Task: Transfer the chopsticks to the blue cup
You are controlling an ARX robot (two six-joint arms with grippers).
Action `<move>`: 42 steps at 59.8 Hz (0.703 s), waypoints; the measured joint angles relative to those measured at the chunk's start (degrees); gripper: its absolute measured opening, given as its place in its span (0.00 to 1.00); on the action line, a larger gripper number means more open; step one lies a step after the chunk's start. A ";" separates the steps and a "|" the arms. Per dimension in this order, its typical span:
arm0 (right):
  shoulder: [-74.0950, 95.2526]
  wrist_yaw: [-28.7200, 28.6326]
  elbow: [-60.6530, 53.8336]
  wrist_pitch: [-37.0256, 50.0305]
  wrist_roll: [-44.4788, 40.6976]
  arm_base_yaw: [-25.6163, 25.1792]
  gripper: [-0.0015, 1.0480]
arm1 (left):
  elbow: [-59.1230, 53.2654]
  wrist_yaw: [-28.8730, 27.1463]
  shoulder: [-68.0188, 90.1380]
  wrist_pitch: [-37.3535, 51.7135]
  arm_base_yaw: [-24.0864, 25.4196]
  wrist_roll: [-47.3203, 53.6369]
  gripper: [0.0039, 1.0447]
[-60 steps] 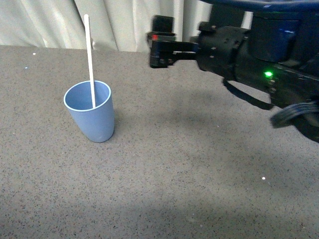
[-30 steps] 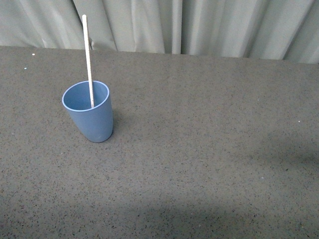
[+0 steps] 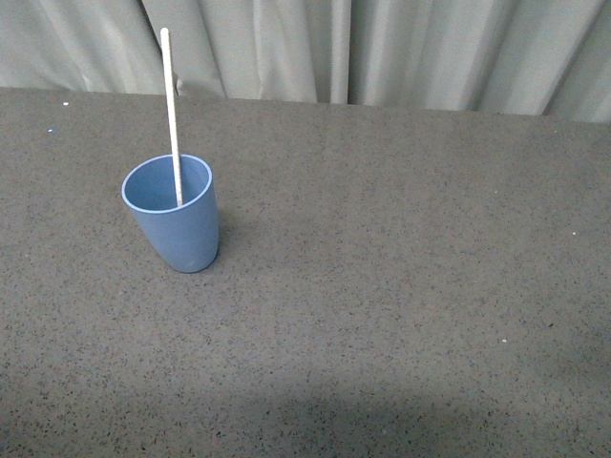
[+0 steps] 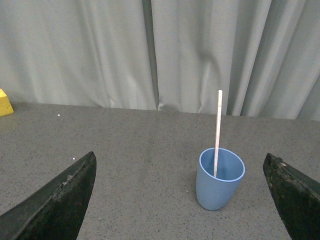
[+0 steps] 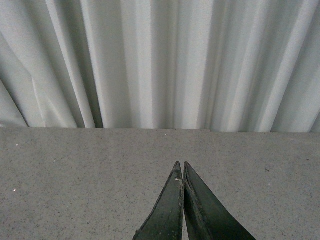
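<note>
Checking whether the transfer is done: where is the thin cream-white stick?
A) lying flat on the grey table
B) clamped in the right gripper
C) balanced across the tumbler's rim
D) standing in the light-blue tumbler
D: the thin cream-white stick stands nearly upright with its lower end inside the matte light-blue tumbler, and the right gripper is shut on nothing.

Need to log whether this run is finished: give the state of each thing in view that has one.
blue cup: upright on the table, stick inside.
chopsticks: one stick, standing nearly upright in the cup, no gripper touching it.
left gripper: open wide, empty.
right gripper: shut, holding nothing.
</note>
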 joint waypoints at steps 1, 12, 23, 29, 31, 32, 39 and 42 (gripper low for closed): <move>-0.94 -1.66 -0.22 -0.77 -0.02 -0.87 0.01 | 0.00 0.00 0.00 0.00 0.00 0.00 0.94; -9.75 -2.80 -1.86 -7.74 -0.02 -3.54 0.01 | 0.00 0.00 0.00 0.00 0.00 0.00 0.94; -17.92 -2.86 -2.62 -14.91 -0.02 -3.56 0.01 | 0.00 0.00 0.00 0.00 0.00 0.00 0.94; -21.53 -2.89 -2.80 -18.12 -0.02 -3.56 0.01 | 0.00 0.00 0.00 0.00 0.00 0.00 0.94; -22.69 -2.95 -2.89 -19.17 -0.02 -3.56 0.01 | 0.00 0.00 0.00 0.00 0.00 0.00 0.94; -23.41 -2.95 -2.89 -19.91 -0.02 -3.56 0.01 | 0.00 0.00 0.00 0.00 0.00 0.00 0.94; -27.34 -2.93 -2.89 -23.50 -0.02 -3.56 0.01 | 0.00 0.02 0.00 0.00 0.00 0.00 0.94; -29.00 -2.93 -2.91 -25.05 -0.02 -3.56 0.01 | 0.00 0.02 0.00 0.00 0.00 0.00 0.94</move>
